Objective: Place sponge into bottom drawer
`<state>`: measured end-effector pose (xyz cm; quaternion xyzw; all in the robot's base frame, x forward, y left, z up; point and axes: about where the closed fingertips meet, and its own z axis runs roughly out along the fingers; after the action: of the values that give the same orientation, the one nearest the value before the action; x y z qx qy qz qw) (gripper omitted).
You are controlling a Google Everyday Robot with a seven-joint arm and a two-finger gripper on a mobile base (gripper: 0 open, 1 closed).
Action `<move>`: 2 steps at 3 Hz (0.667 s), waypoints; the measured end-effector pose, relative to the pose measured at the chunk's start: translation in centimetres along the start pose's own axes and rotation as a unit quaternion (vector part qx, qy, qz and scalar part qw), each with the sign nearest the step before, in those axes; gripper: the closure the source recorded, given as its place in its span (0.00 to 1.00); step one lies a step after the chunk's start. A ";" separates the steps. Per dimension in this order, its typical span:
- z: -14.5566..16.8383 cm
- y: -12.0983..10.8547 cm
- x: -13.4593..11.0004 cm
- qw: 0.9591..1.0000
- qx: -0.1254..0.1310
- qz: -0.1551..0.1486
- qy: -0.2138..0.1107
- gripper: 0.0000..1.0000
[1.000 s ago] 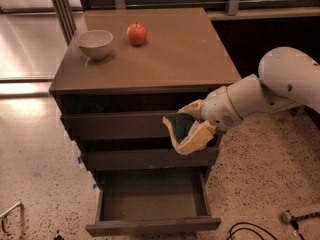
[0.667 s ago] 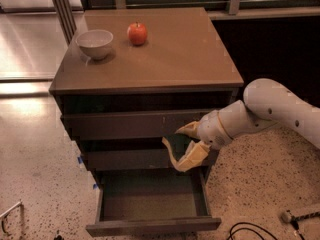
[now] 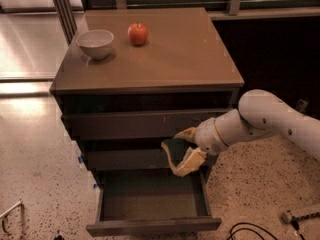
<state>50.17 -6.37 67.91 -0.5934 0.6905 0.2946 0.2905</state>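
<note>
Lowered since one second ago: white arm [image 3: 260, 119] and gripper [image 3: 182, 156], down from the level of the top drawer [image 3: 135, 125] to the front of the middle drawer [image 3: 125, 160], with slight drift toward 9 o'clock.

Cabinet [image 3: 150, 69]: brown top, three drawers, upper two pushed in.

Arm: enters from 3 o'clock, reaching across the cabinet's right front corner.

Bottom drawer [image 3: 150, 227]: pulled out toward 6 o'clock, tray open from above.

Gripper: hangs before the middle drawer front, at 12 o'clock of the tray's right half, above the tray and not within it. Fingers [image 3: 192, 161] pinching the sponge [image 3: 174, 151].

Sponge: dark green face visible between the fingers, held in the air, apart from the drawer floor.

Step in hand, as judged: carry-down toward the tray, with release not yet made. Next move calls for further descent toward 6 o'clock until the sponge sits inside the tray walls, then spreading of the fingers.

Possible obstructions, as judged: middle drawer front just behind the gripper and the tray's right wall close under the wrist. A slight shift toward 9 o'clock gives better margin.

Other items:
- Bowl [image 3: 95, 43], at 10 o'clock on the cabinet top.
- Red apple [image 3: 137, 33], at 3 o'clock of the bowl. Both well apart from the work.
- Dark cable [image 3: 245, 231], on the floor at 5 o'clock of the drawer, outside the descent path.
</note>
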 end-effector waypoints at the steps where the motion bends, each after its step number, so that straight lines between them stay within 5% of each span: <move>1: 3.1 -1.9 3.1 0.999 0.022 -0.028 -0.009 1.00; 2: 7.2 -4.7 7.5 0.999 0.036 -0.037 -0.008 1.00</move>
<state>54.28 -6.44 57.28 -0.6055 0.6754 0.2638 0.3280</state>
